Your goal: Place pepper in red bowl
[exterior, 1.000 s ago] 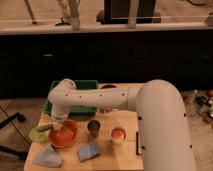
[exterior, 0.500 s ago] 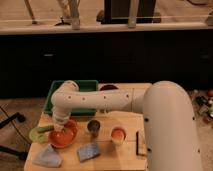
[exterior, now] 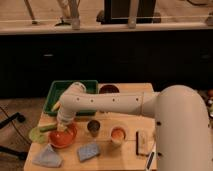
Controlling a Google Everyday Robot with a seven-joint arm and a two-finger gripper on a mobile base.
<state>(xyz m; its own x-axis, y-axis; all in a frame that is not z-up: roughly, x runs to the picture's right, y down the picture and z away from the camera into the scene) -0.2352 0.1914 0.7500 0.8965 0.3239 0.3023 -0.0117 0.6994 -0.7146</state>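
- Gripper [exterior: 63, 128]: hangs at the end of the arm, pointing down over the left part of the red bowl [exterior: 71, 142], low and close to its rim. Whether the claw is wide, narrow or holding anything cannot be told; the wrist housing partly covers it.
- Red bowl: stands at the front left of the table [exterior: 125, 156], right under the gripper. Its inside is partly hidden by the wrist, and no pepper can be made out in the part that shows.
- Pepper [exterior: 46, 128]: a green finger-like item juts out just left of the gripper, at the bowl's left rim, seen against a pale green plate [exterior: 35, 135]. I judge this to be the pepper.
- Governing relation: the pepper juts out to the left of the claw; whether it is held there cannot be told. Its long axis runs roughly left to right, with the near end pointing at the bowl.
- Judgement: whether the pepper is in hand stays open. Either way, the carry to the bowl should be brief.
- Caution: yellow corn [exterior: 56, 106] lies behind the wrist in the green tray [exterior: 61, 87]. It is elongated too and should not be mistaken for the pepper.
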